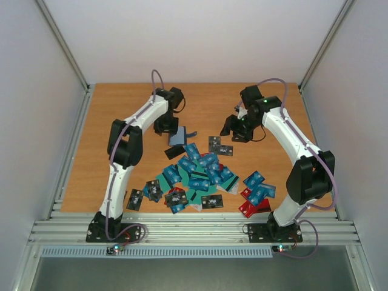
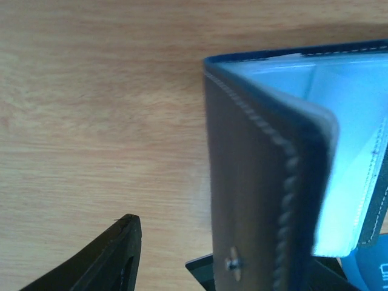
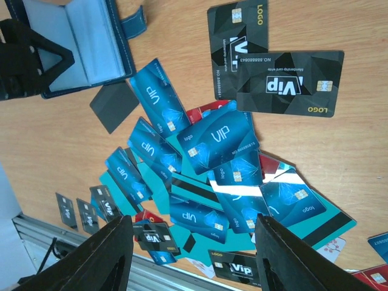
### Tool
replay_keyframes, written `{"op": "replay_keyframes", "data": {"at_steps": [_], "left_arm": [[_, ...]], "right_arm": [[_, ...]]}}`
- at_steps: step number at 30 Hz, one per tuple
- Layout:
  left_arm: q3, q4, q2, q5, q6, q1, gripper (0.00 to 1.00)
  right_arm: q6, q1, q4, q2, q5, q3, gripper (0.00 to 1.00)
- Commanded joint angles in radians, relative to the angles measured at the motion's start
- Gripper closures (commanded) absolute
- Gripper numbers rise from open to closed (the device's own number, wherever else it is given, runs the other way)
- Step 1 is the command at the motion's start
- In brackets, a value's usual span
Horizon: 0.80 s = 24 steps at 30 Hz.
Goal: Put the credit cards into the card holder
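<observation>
Loading step: holder (image 2: pixel 242 182) open at parted left hand (image 1: pixel 165 126); we next need the wide right hand (image 3: pixel 194 221) gripping a card (image 3: pixel 212 142).

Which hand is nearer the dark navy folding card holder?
Left. The left hand is right at the dark navy folding card holder, over its left edge. The right hand hangs clear of it, farther right, by two black plastic cards.

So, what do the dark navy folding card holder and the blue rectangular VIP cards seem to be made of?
Dark navy folding card holder: probably matt leather or imitation, given its stitched edge. Blue cards: likely glossy plastic; one throws bright glare.
</observation>
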Motion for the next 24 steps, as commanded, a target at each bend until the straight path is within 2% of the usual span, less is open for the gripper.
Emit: {"op": "replay_keyframes", "data": {"at_steps": [1,12,19,24], "left_arm": [[-0.096,0.128,-0.126,0.121,-0.011,0.059,0.48],[-0.300,0.282,-0.266,0.290,-0.021,0.157,0.46],[-0.394,0.367,-0.259,0.361,-0.010,0.220,0.58],[-0.420,0.415,-0.242,0.409,-0.006,0.239,0.60]], "right_arm": [[0.016,-0.002,0.022,-0.014,-0.028,-0.015,0.44],[0.026,-0.001,0.060,0.036,-0.080,-0.022,0.45],[0.118,0.007,0.286,0.129,-0.304,-0.047,0.49],[0.161,0.053,0.362,0.247,-0.347,0.042,0.51]]}}
